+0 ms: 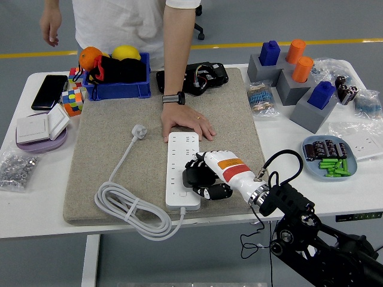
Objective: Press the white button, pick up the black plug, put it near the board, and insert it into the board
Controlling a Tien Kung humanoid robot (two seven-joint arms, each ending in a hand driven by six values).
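Fingers (196, 162) of the right hand (203, 177) are curled around the black plug (191, 177), holding it right at the right-hand edge of the white power strip (182, 170), which must be the board the task means. The plug sits low, touching or nearly touching the strip's side, about two thirds of the way down toward the mat's near edge. I cannot see the prongs or which way they face, since the hand covers them.

A person's hand (187, 126) rests flat on the far end of the strip, pinning it to the grey mat (114, 137). The strip's own white cable (128, 212) coils off toward the mat's near left corner, its white plug (139, 130) lying loose further up. The left arm is nowhere in sight.

My worry is alignment. If the prongs come down off the socket holes, the hand will push on plastic and shove the strip sideways against the person's hold. With so much of the plug buried in the fingers, the knuckles may also hit the strip before the prongs seat. A slack grip could let the plug twist.
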